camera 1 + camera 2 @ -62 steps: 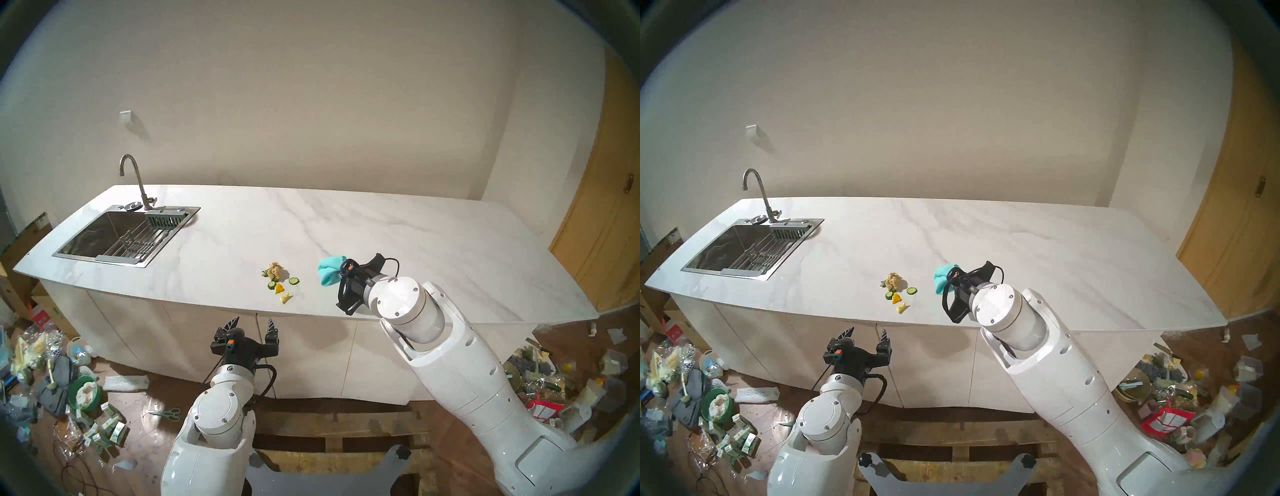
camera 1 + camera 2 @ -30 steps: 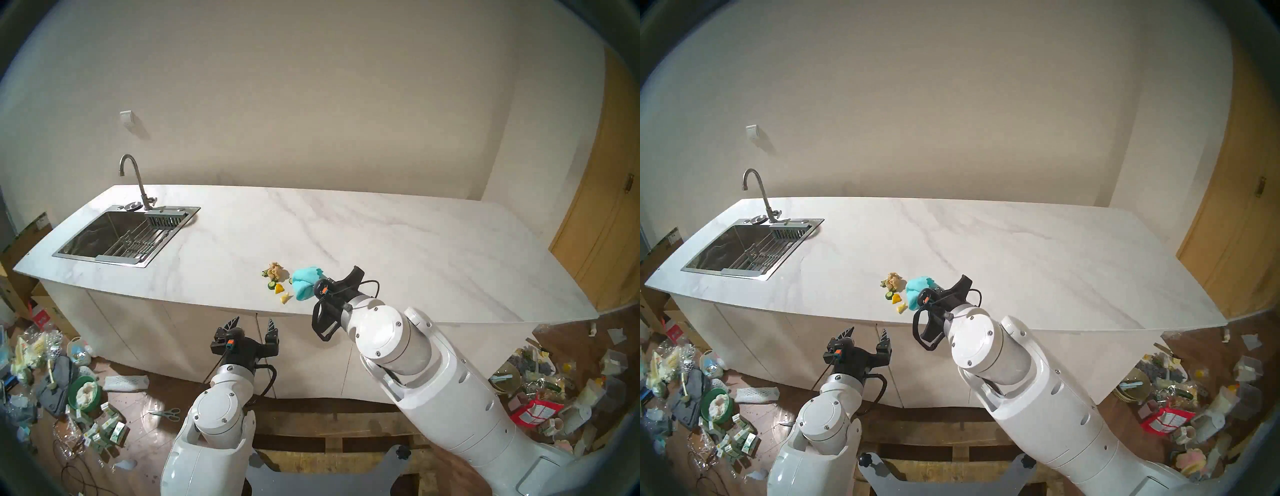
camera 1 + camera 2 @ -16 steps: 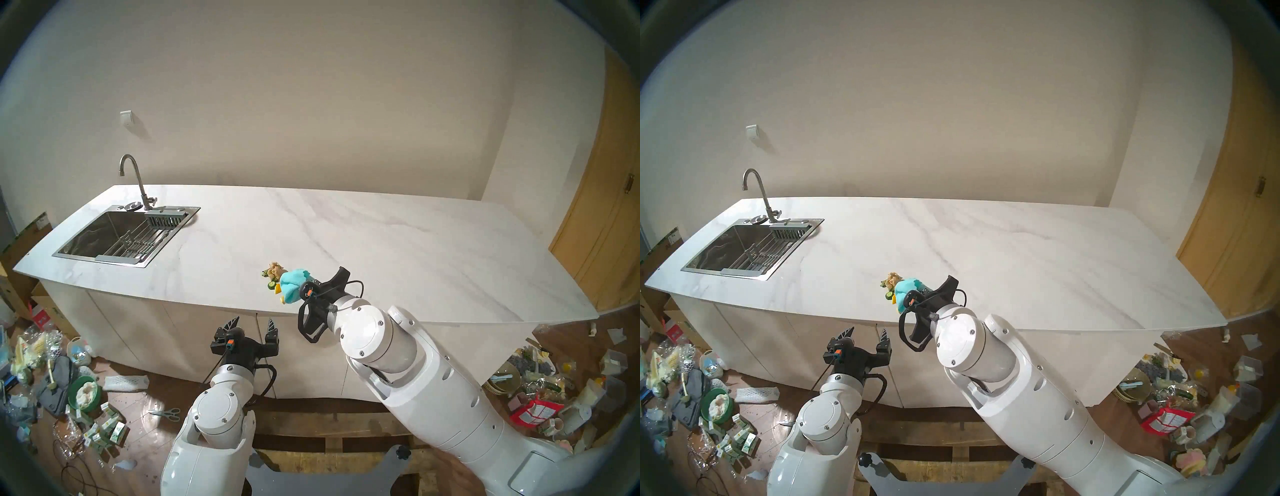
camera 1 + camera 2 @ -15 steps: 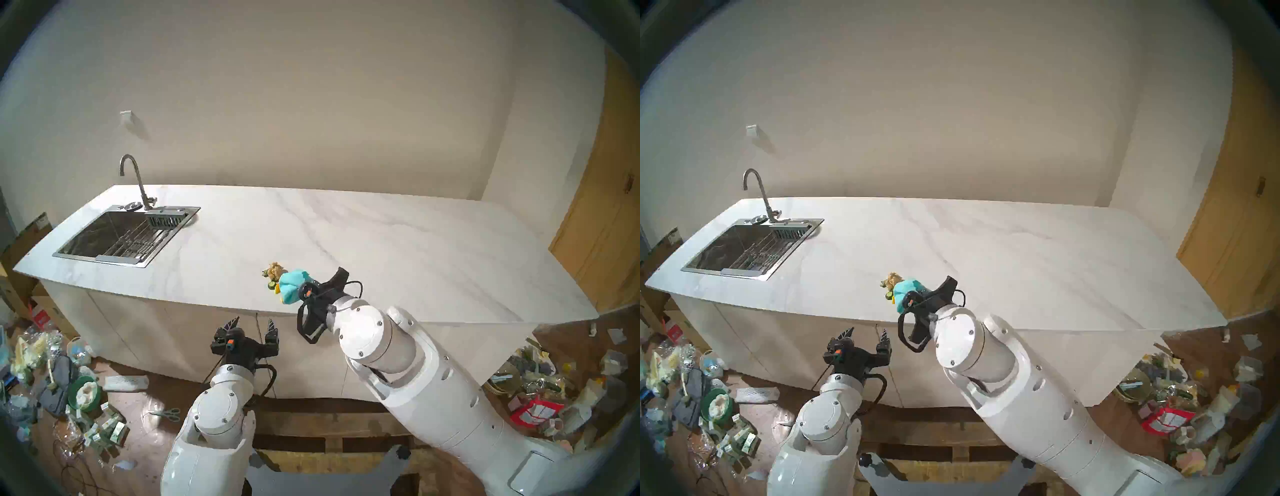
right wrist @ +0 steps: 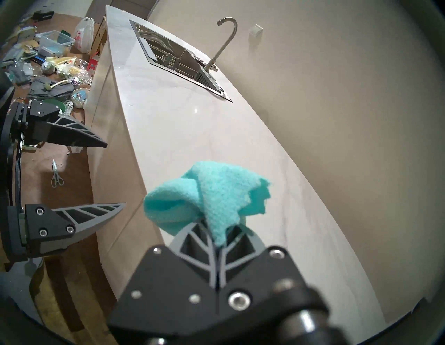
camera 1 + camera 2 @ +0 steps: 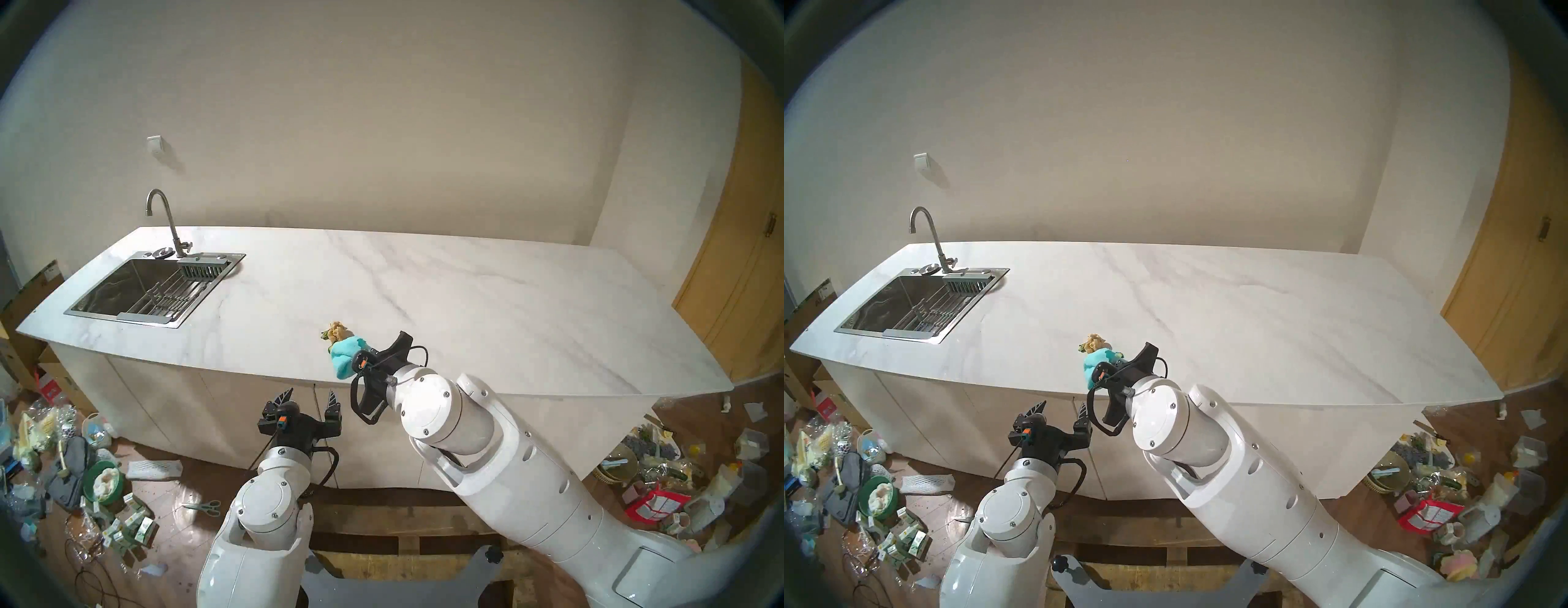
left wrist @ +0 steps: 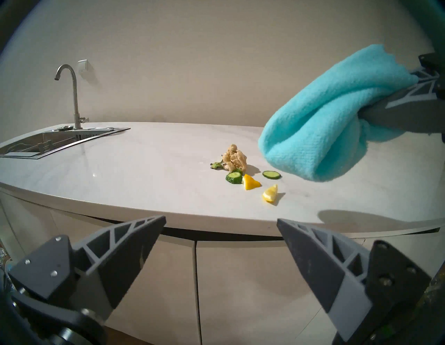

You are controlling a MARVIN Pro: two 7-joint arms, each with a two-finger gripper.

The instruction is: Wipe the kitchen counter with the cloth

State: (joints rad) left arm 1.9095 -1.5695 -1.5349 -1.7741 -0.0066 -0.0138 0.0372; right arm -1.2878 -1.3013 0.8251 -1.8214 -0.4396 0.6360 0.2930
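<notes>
Shifted left over scraps, right pincer (image 5: 218, 231) clamping nubbly turquoise cloth (image 5: 207, 200), seemingly above veined marble counter (image 6: 466, 288)

cloth (image 6: 344, 358) hides food scraps (image 7: 250, 182) in head views

Right pincer (image 5: 218, 228) clamped; left pincer (image 7: 221, 224) agape

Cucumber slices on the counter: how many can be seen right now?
2, both in the left wrist view: one slice just in front of the beige wad, the other beside the hanging cloth. More could be hidden behind the wad.
</notes>
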